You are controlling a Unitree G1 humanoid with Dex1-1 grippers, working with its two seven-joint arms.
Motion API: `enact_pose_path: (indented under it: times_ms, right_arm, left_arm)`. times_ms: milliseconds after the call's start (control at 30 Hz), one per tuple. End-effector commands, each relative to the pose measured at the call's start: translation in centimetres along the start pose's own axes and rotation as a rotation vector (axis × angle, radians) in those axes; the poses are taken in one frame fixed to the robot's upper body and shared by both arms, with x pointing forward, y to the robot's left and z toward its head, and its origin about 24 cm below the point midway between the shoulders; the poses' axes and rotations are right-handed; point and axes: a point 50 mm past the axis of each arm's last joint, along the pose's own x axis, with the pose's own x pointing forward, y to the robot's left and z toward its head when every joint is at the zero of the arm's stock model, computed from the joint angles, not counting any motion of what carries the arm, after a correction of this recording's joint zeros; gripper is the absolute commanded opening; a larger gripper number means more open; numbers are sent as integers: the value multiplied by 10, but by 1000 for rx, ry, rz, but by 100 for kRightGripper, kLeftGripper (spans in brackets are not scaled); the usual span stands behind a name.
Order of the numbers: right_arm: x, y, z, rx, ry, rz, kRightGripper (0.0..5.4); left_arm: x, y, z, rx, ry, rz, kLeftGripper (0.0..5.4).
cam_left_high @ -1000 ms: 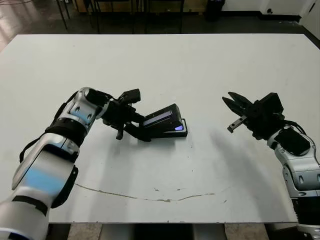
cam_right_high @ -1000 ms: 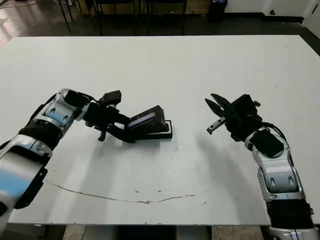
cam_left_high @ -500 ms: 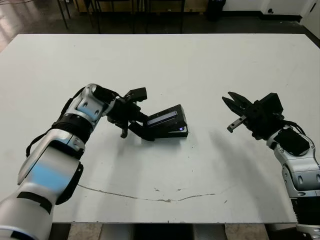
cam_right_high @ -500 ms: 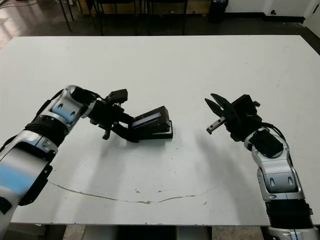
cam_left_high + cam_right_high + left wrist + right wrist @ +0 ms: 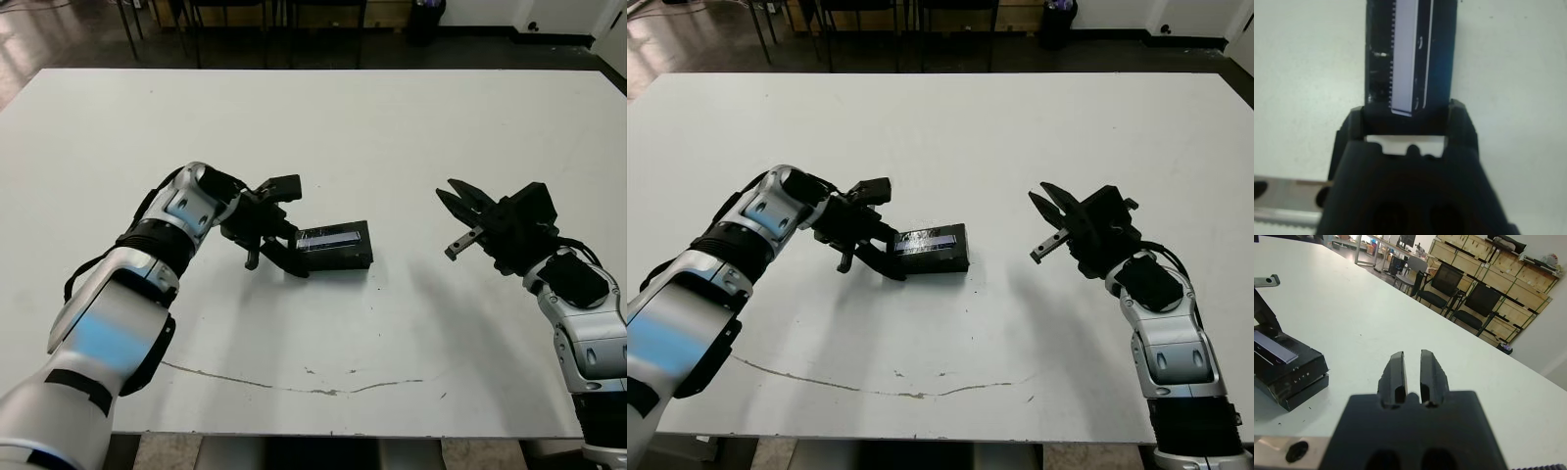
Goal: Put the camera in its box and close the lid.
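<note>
White table [image 5: 392, 127], dark chairs beyond far edge. Left gripper [image 5: 284, 257] fingers clamp left end of lid [image 5: 334, 238], lying flat on box [image 5: 338, 258] at centre. Camera not visible, probably inside. Right gripper [image 5: 458, 219] idle right, fingers nearly together, holding nothing. Closing step seems finished; next: release lid, withdraw.

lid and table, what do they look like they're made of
The flat black rectangular lid looks like card or plastic, black with some shiny glints; which one cannot be told. Its long pale grey strip seems a glossy film or label, since it reflects light evenly. The white table looks like smooth laminate or painted board, with a faint sheen and a thin dark scratch near the front edge.
</note>
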Motion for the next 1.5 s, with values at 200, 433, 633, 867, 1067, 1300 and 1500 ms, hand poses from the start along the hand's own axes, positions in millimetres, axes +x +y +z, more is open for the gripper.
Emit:
enact_pose_path:
  times_ms: [200,433,633,867,1067,1300,1500]
  right_arm:
    - [-3,5,-5,-7,34,2,0]
    - [-5,5,-6,11,44,1,0]
    - [-5,4,-6,16,42,9,0]
    - [-4,4,-5,10,41,9,0]
    - [-4,5,-4,12,43,11,0]
    - [-4,6,-3,27,40,15,0]
    - [-4,5,-2,8,43,13,0]
  left_arm:
    - [54,-27,-14,-188,-15,-189,110]
    - [57,-31,-18,-241,-40,-190,110]
    - [55,-32,-21,-371,-20,-147,110]
    - [53,-38,-19,-211,-20,-146,150]
    - [51,-43,-32,-61,46,-123,283]
    - [37,-44,-50,0,74,-127,448]
    - [1,-47,-81,-74,102,-86,539]
